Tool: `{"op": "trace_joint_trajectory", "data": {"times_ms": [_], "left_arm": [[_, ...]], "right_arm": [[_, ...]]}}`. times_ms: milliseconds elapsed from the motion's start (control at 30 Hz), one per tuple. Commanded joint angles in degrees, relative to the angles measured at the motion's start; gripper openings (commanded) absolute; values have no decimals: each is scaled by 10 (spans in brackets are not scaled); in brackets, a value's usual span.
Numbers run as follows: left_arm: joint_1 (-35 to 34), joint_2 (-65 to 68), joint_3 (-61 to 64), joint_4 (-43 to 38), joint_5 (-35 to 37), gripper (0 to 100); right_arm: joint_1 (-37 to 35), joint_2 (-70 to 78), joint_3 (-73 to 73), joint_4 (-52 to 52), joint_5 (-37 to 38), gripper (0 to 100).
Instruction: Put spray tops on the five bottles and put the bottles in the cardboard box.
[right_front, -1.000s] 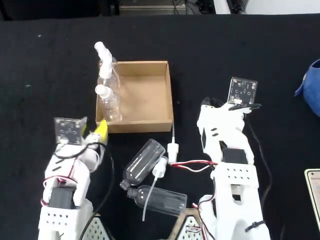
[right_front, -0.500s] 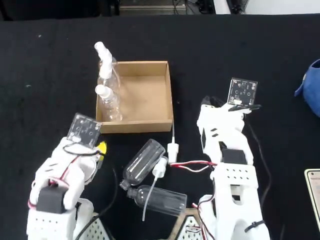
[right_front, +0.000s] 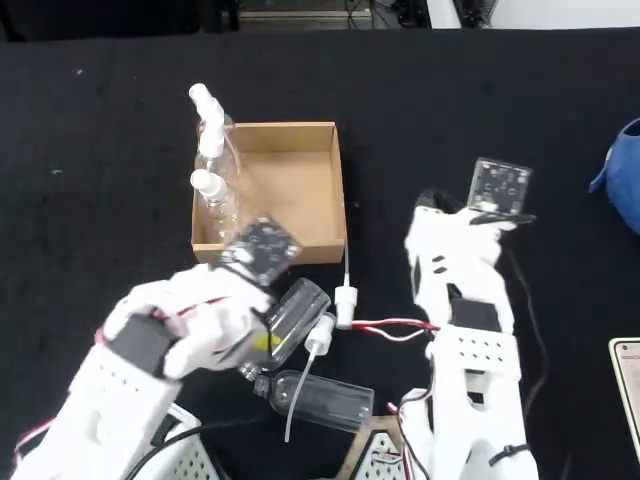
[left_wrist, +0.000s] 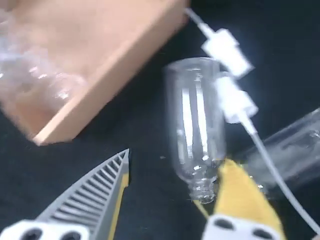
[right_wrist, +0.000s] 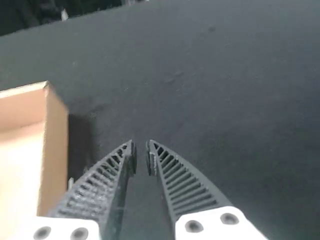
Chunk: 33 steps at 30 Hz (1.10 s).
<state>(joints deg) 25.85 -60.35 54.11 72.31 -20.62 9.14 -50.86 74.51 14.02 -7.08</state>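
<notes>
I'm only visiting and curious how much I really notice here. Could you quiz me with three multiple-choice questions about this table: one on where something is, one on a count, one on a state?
1. Where are the three bottles with spray tops on?
A) in a pincer
B) on the floor
C) standing in the cardboard box

2. How many bottles lie outside the box?
A) one
B) two
C) four

3. The left pincer is:
A) open
B) shut on a bottle
C) shut on a spray top

Answers:
1 C: all three stand upright along one wall inside the box.
2 B: two topless bottles lie on the table in front of the box.
3 A: its fingers stand wide apart over one lying bottle, gripping nothing.
</notes>
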Motion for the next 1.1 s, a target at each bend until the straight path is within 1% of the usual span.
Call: {"op": "trace_joint_trajectory", "data": {"times_ms": [0,100,200,367,567,800,867,967,1000,1067], "left_arm": [[19,99,-38,-62,0,191],[17,165,-39,-113,0,191],[15,192,-30,-154,-2,191],[16,198,-6,-190,-3,191],[16,201,36,-203,-3,191],[15,196,121,-301,0,191],[15,195,126,-304,0,191],[15,195,124,-280,0,190],[15,195,122,-273,0,178],[15,195,118,-264,-1,118]], "right_arm": [[21,-12,-7,-29,2,25],[19,-12,-7,-29,2,25],[19,-12,-9,-29,2,25],[18,-12,-10,-29,2,25],[18,-13,-10,-29,2,25],[18,-13,-9,-29,2,25],[18,-13,-8,-29,2,25],[18,-13,-8,-29,2,25],[18,-13,-8,-29,2,25],[18,-12,-8,-29,2,25]]}}
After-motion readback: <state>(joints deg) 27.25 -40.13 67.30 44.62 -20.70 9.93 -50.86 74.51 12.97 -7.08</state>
